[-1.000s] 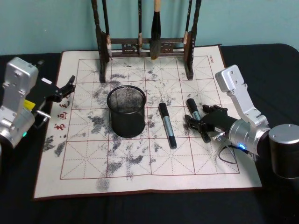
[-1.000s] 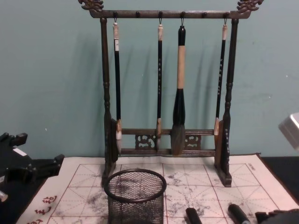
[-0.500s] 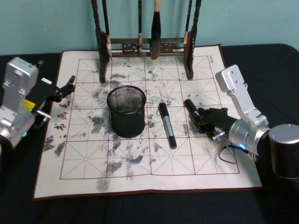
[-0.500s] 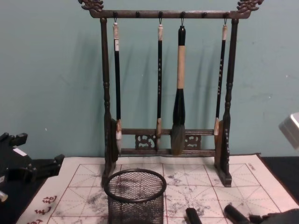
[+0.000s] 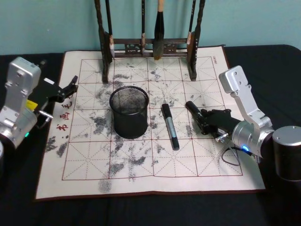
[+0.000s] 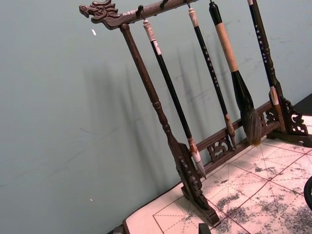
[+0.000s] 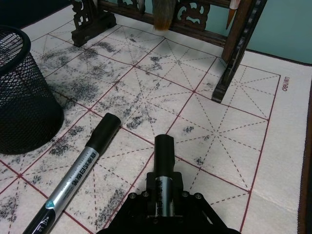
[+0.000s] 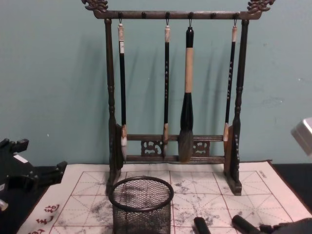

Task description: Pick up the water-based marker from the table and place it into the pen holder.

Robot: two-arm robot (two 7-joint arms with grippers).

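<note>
Marker [image 5: 193, 108]: held in the right pincer [image 5: 205, 123]. The jaws are closed on the grey barrel and the black cap end pokes out ahead toward the brush rack [image 5: 150, 46]. The right wrist view shows the same grip, with the barrel [image 7: 164, 158] pinched at the pincer [image 7: 163, 199] and the cap free. The marker sits low over the mat [image 5: 141, 165], right of centre. You cannot tell whether it is fully off the paper.

Second marker [image 5: 170, 127]: loose, lying flat on the mat between the held one and the pen holder [image 5: 129, 113].

Pen holder: upright, left of centre, well apart from the right pincer. Nothing shows inside it.

Left pincer [image 5: 66, 89]: parked at the mat's left edge above the dark worktop [image 5: 273, 61], clear of the holder.

Step, as you would judge it: the grasp is made, and the lift and carry are ahead.

Next move:
- Raise the marker enough to pass over the loose marker.
- Carry it left to the holder's mouth.
- Tip it from lying to near upright, since it will likely not drop in while level.
- Centre it inside the rim before you release. The mesh cup looks light, and a nudge on the rim could shove or topple it.
</note>
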